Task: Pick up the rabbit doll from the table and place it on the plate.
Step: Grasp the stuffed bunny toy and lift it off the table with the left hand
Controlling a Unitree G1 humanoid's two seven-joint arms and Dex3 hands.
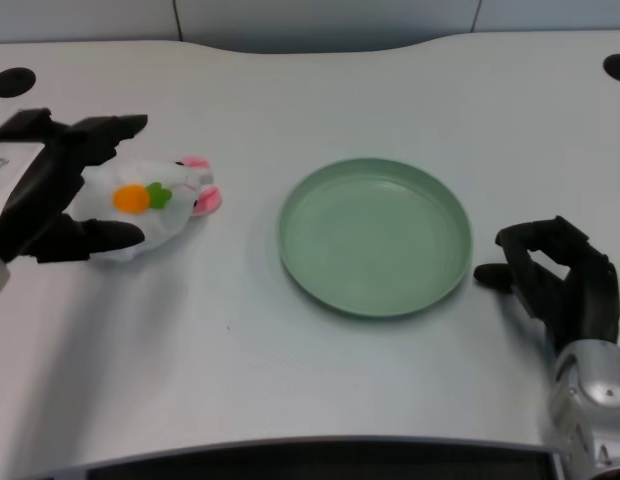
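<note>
rabbit doll (150, 205), below left hand (50, 190)

white table (320, 90), rabbit doll (150, 205), green plate (375, 237) on it

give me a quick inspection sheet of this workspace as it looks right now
surface: white table, with a dark round hole at the far left corner and another at the far right.
job's things: rabbit doll lies on the table, left of the plate and apart from it; the green plate holds nothing.
clutter: nothing seen.
hands: left hand is in the air above the doll, fingers spread, not visibly closed; right hand rests on the table to the right of the plate, fingers curled.
cables: nothing seen.
surroundings: dark edge along the picture's bottom; grey panels beyond the table's far edge.
</note>
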